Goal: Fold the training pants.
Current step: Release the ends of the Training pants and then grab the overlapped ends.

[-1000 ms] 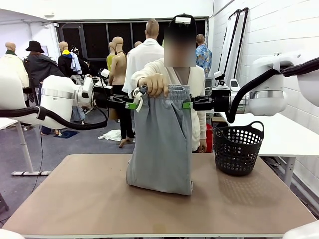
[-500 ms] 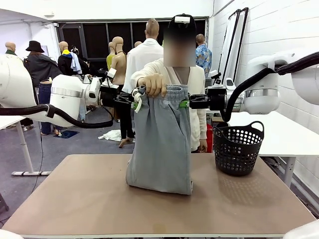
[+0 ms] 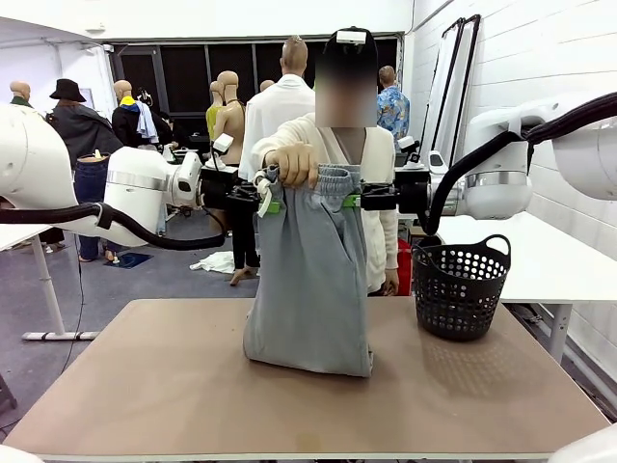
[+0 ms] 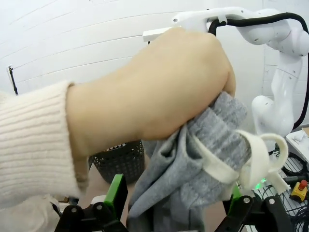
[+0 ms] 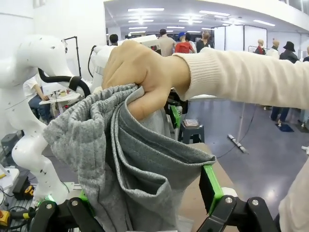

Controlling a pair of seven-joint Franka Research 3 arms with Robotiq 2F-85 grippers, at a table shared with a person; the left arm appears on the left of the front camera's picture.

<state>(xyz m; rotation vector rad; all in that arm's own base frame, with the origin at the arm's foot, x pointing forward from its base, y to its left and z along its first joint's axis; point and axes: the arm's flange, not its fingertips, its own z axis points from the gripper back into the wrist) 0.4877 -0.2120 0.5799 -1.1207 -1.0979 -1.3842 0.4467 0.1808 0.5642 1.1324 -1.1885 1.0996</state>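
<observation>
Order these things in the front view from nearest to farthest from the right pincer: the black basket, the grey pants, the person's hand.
1. Grey pants: waistband right at the open right pincer.
2. Person's hand: at the waistband's other end, toward the left arm.
3. Black basket: lower down on the table, toward the right arm.

We are in a robotics lab set up in a large hall. Two white robot arms flank a plain brown table, more white tables stand along a white block wall, ceiling strip lights run overhead, and an emergency-stop button sits among cables.
</observation>
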